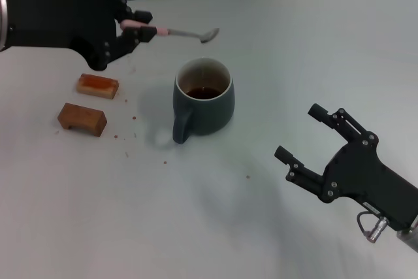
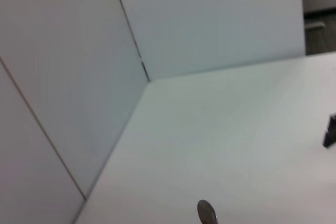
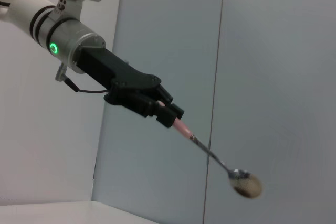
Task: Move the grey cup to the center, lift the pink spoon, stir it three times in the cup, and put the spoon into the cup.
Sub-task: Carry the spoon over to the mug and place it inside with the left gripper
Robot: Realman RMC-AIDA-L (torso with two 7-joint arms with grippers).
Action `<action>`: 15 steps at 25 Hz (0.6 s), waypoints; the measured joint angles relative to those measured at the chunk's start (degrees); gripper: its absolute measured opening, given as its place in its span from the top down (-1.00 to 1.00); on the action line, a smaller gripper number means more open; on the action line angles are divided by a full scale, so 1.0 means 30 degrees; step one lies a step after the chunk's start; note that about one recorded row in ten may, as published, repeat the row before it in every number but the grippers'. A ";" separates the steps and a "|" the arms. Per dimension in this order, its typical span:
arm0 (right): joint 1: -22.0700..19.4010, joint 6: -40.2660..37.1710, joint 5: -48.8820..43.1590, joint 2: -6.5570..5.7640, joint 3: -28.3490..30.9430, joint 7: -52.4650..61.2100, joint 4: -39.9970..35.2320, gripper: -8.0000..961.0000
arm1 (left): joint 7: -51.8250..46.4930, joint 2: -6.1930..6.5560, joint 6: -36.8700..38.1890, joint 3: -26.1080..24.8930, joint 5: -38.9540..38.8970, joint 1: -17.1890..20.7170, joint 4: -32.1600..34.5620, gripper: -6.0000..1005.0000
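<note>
The grey cup (image 1: 204, 100) stands upright in the middle of the white table (image 1: 215, 213), its handle toward me, with dark liquid inside. My left gripper (image 1: 139, 25) is shut on the pink handle of the pink spoon (image 1: 176, 32) and holds it in the air, behind and to the left of the cup. The spoon's metal bowl (image 1: 209, 34) points right, above the table behind the cup's rim. The spoon also shows in the right wrist view (image 3: 212, 156), and its bowl in the left wrist view (image 2: 206, 212). My right gripper (image 1: 300, 134) is open and empty, to the right of the cup and nearer to me.
Two brown rectangular blocks (image 1: 98, 85) (image 1: 81, 118) lie on the table left of the cup. Small crumbs are scattered around them. Grey wall panels (image 2: 199, 19) stand behind the table.
</note>
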 joint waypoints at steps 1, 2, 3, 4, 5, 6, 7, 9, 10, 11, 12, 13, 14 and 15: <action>-0.0032 -0.0007 0.0000 0.0009 0.0001 -0.0005 0.0003 -0.74 | 0.0000 0.0003 0.0142 0.0048 0.0267 -0.0081 0.0007 0.72; -0.0064 -0.0014 0.0001 0.0012 -0.0001 -0.0011 0.0024 -0.74 | 0.0000 -0.0006 0.0435 0.0144 0.0805 -0.0243 0.0032 0.72; -0.0141 -0.0027 0.0000 0.0015 0.0000 -0.0021 0.0051 -0.74 | 0.0000 -0.0010 0.0495 0.0167 0.0943 -0.0276 0.0035 0.72; -0.0141 -0.0027 0.0000 0.0015 0.0000 -0.0021 0.0051 -0.74 | 0.0000 -0.0040 0.0637 0.0299 0.1351 -0.0418 0.0050 0.72; -0.0172 -0.0034 0.0000 0.0018 -0.0001 -0.0024 0.0056 -0.74 | 0.0000 -0.0049 0.0660 0.0364 0.1480 -0.0466 0.0051 0.72; -0.0199 -0.0043 0.0000 0.0018 0.0000 -0.0026 0.0063 -0.74 | -0.0001 -0.0060 0.0677 0.0473 0.1714 -0.0549 0.0038 0.72; -0.0215 -0.0045 0.0001 0.0018 -0.0001 -0.0027 0.0071 -0.74 | -0.0003 -0.0060 0.0678 0.0580 0.1918 -0.0628 0.0008 0.72; -0.0244 -0.0053 0.0000 0.0019 -0.0001 -0.0028 0.0081 -0.74 | -0.0005 -0.0065 0.0626 0.0714 0.2268 -0.0723 -0.0034 0.72; -0.0259 -0.0060 0.0000 0.0019 -0.0001 -0.0028 0.0085 -0.74 | -0.0006 -0.0070 0.0574 0.0762 0.2397 -0.0774 -0.0071 0.72; -0.0266 -0.0066 0.0000 0.0019 0.0000 -0.0029 0.0093 -0.74 | -0.0007 -0.0077 0.0508 0.0807 0.2548 -0.0845 -0.0136 0.72; -0.0274 -0.0071 0.0000 0.0018 0.0000 -0.0028 0.0110 -0.74 | -0.0009 -0.0077 0.0483 0.0834 0.2697 -0.0944 -0.0234 0.72; -0.0303 -0.0119 0.0000 0.0019 0.0000 -0.0028 0.0131 -0.74 | -0.0009 -0.0080 0.0448 0.0847 0.2825 -0.1049 -0.0363 0.72; -0.0303 -0.0119 0.0000 0.0019 0.0000 -0.0028 0.0131 -0.74 | -0.0009 -0.0082 0.0387 0.0855 0.2962 -0.1165 -0.0531 0.72; -0.0327 -0.0169 0.0000 0.0018 0.0000 -0.0028 0.0138 -0.74 | -0.0010 -0.0082 0.0342 0.0858 0.3040 -0.1228 -0.0682 0.72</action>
